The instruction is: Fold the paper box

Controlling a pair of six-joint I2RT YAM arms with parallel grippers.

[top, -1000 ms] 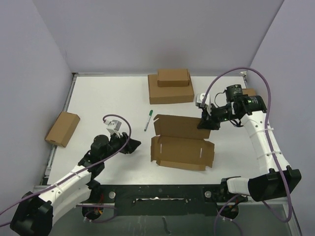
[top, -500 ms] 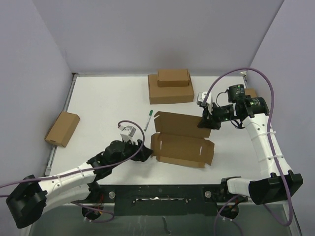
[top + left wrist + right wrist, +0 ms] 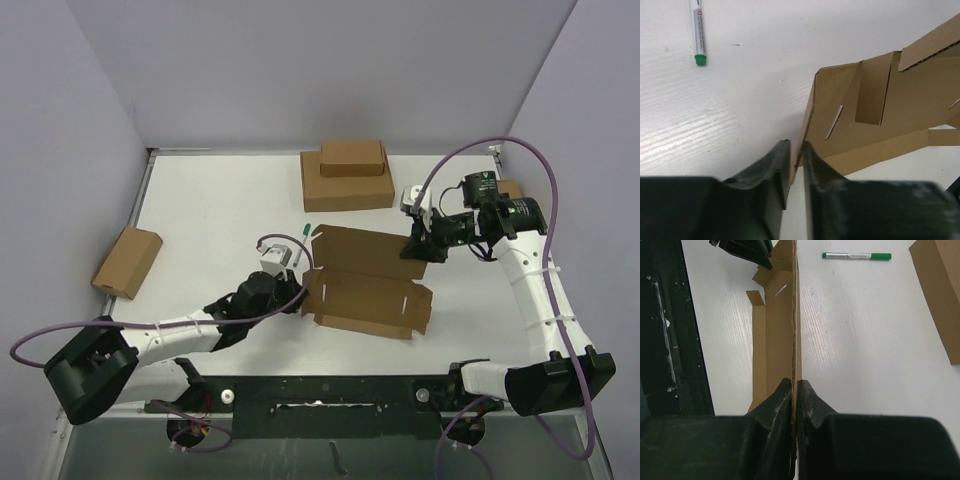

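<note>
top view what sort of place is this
Probably a robot lab test cell: a white table boxed in by plain purple panels, two robot arms bolted at its edge, stacked cardboard boxes.

plain brown paper box; white worktop with faint grain; white pen with green cap; black left tool and right tool; purple cables; pale lilac walls

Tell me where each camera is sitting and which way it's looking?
Top camera: above and behind the robot, looking down at the table; left arm and right arm show.
Left wrist: on the left arm, looking past the left gripper at one end of the paper box.
Right wrist: on the right arm, looking past the right gripper along the box's held edge.
Shared: all three show the box and green marker.
</note>
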